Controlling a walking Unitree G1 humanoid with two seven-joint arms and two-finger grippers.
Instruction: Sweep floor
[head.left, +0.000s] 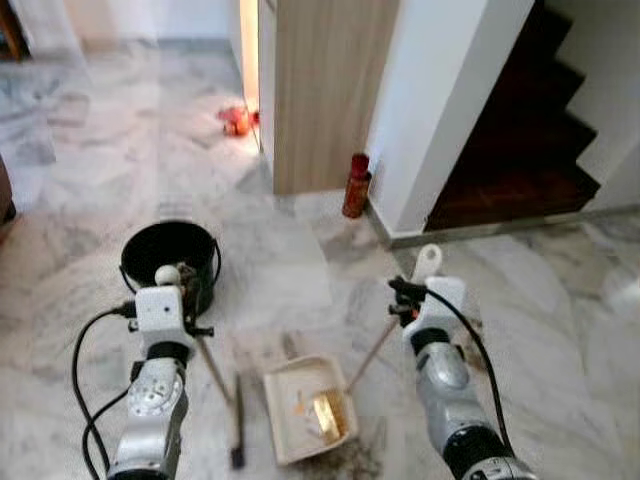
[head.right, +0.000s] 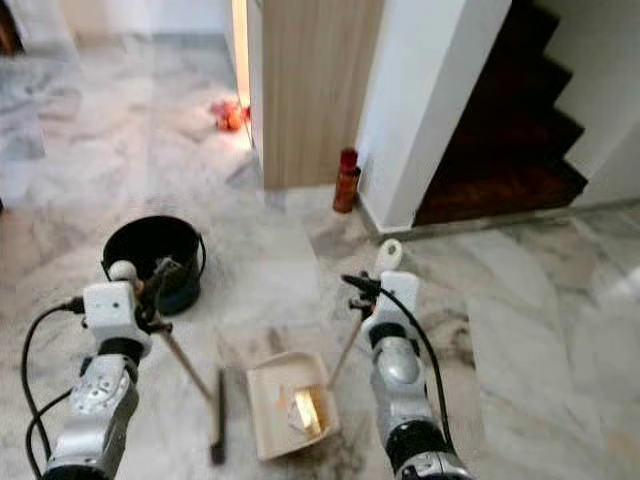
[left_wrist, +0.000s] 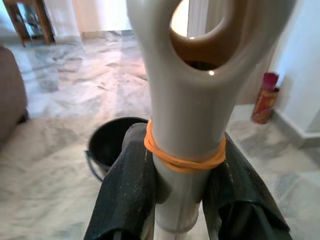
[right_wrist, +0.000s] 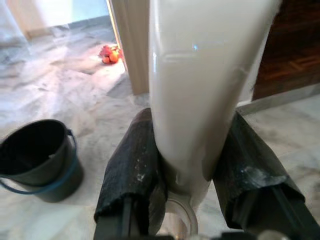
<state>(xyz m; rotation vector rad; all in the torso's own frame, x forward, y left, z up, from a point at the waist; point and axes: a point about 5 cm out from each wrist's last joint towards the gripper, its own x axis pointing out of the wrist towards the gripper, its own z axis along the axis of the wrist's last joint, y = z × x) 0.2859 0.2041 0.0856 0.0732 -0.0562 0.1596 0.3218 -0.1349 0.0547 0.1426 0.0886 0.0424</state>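
My left gripper (head.left: 186, 292) is shut on the cream top of a broom handle (left_wrist: 185, 100), just below an orange rubber band (left_wrist: 182, 157). The broom's thin stick slants down to its dark brush head (head.left: 237, 432) on the marble floor. My right gripper (head.left: 405, 300) is shut on the cream grip of a long-handled dustpan (right_wrist: 200, 85). The cream dustpan tray (head.left: 290, 380) rests on the floor between my arms, right beside the brush head. In it lie yellow and orange scraps (head.left: 325, 412). Dark veining marks the floor at the tray's near edge.
A black bucket (head.left: 170, 252) stands ahead of my left arm. A red canister (head.left: 355, 185) stands at the foot of the white wall, next to a wooden panel (head.left: 325, 90). Orange clutter (head.left: 236, 120) lies by the doorway. Dark stairs (head.left: 520, 140) rise at the right.
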